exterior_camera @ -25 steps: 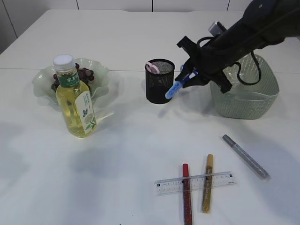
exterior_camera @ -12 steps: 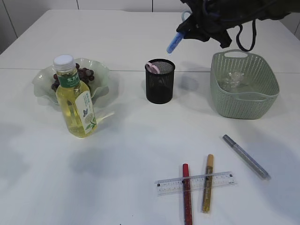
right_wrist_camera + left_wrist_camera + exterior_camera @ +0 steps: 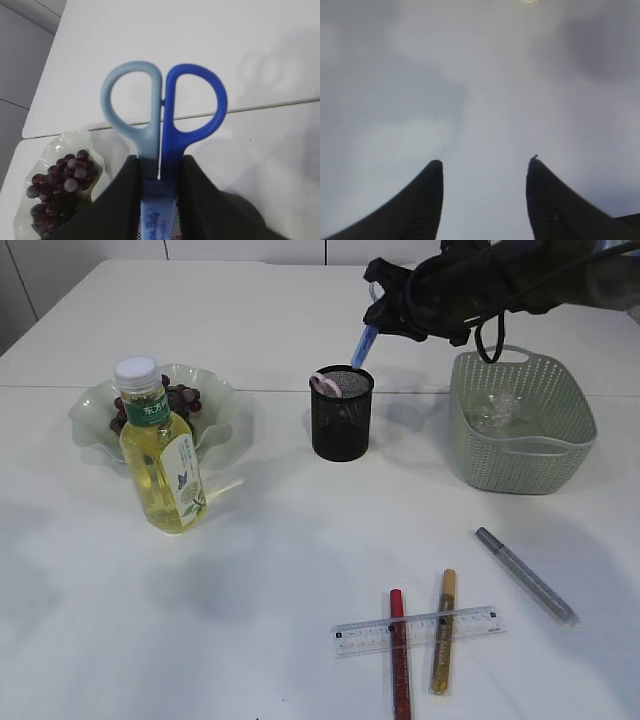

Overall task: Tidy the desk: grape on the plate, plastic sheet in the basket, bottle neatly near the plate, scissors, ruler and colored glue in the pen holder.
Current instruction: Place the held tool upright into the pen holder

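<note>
Right fingers (image 3: 159, 185) clamped on the blue scissors (image 3: 162, 120), gripping the closed blades, handle loops sticking out past the tips. In the exterior view the scissors (image 3: 366, 340) hang tilted just above the rim of the black mesh pen holder (image 3: 341, 413); a pink item already sits inside it. Left fingers (image 3: 484, 172) spread apart, empty, over bare desk (image 3: 480, 90).

Grapes (image 3: 180, 398) on the scalloped plate (image 3: 215, 390); bottle (image 3: 160, 450) upright just in front of it. Green basket (image 3: 520, 420) right of the holder, clear plastic sheet (image 3: 497, 408) inside. Near front edge: ruler (image 3: 417, 630) lying across red (image 3: 399, 660) and gold glue pens (image 3: 442, 635); silver glue pen (image 3: 524, 574) apart to the right.
</note>
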